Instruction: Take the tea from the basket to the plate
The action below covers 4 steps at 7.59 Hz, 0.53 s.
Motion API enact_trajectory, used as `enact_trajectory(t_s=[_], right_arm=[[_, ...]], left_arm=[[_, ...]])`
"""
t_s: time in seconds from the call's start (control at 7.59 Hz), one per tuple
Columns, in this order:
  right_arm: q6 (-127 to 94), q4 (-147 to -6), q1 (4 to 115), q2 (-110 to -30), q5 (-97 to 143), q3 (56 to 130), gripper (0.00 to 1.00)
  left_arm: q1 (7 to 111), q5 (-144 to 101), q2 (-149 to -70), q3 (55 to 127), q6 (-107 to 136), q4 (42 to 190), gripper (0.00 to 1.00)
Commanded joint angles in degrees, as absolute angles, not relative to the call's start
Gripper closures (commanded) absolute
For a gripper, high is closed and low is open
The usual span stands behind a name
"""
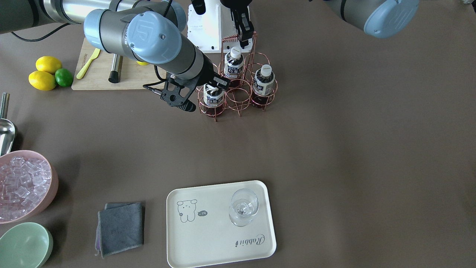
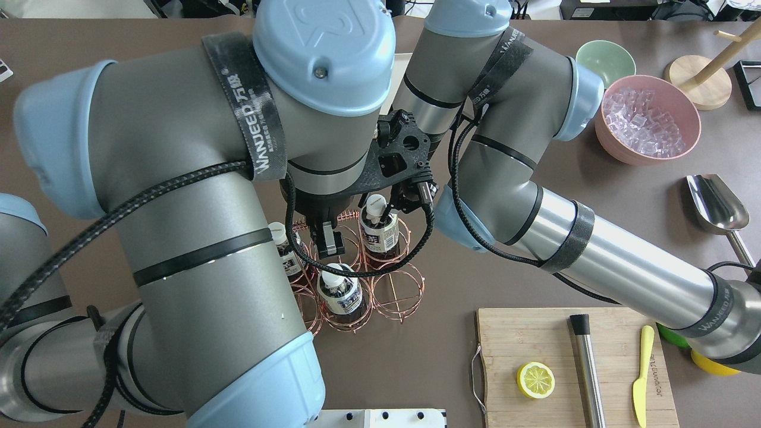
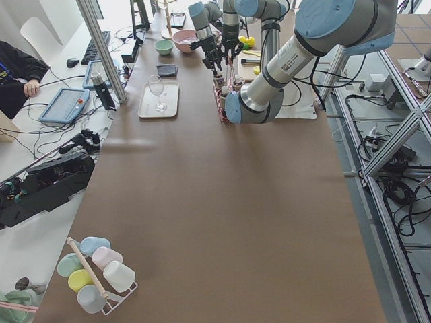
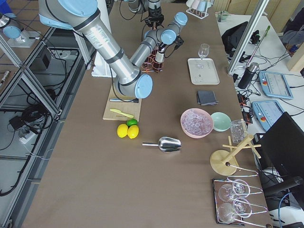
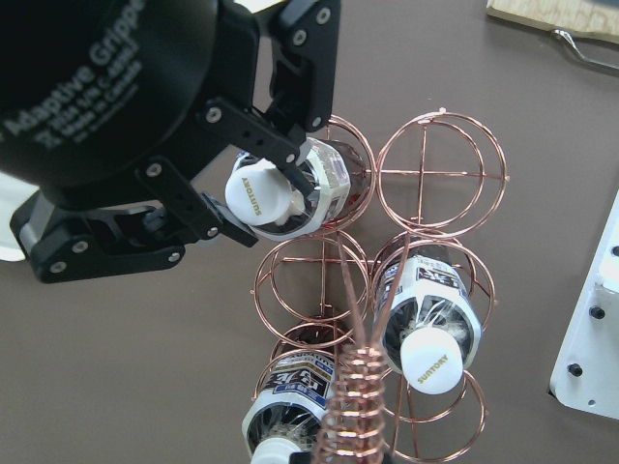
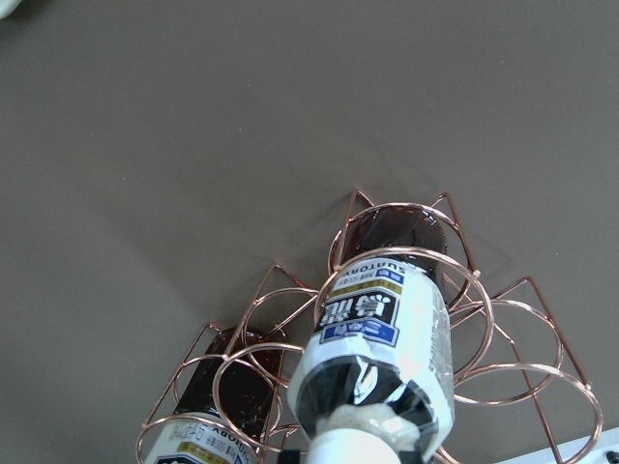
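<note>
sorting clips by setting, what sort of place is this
Probably a robotics lab staged as a drinks counter: aluminium framing and an operator beside the table, two robot arms, plus an ice bowl and a wire basket holding bottled tea.

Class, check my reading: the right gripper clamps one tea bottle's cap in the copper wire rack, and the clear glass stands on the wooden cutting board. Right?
Not quite: the clear stemmed glass stands on the cream-white rectangular tray, not the wooden cutting board; the exterior front-facing view shows it.
</note>
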<state>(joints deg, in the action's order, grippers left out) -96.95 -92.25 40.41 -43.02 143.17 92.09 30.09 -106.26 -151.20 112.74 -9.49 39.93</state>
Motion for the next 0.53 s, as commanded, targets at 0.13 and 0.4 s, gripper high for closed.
enact_trajectory(t_s=[0.13, 0.4], right_arm=[[-96.9, -92.4, 40.8, -43.7, 143.1, 92.9, 0.6], [-97.0, -92.4, 41.5, -45.1, 143.1, 96.0, 1.0]], left_arm=[[29.8, -106.3, -151.2, 112.4, -9.5, 40.0, 1.0], [29.8, -106.3, -150.8, 112.4, -9.5, 40.0, 1.0]])
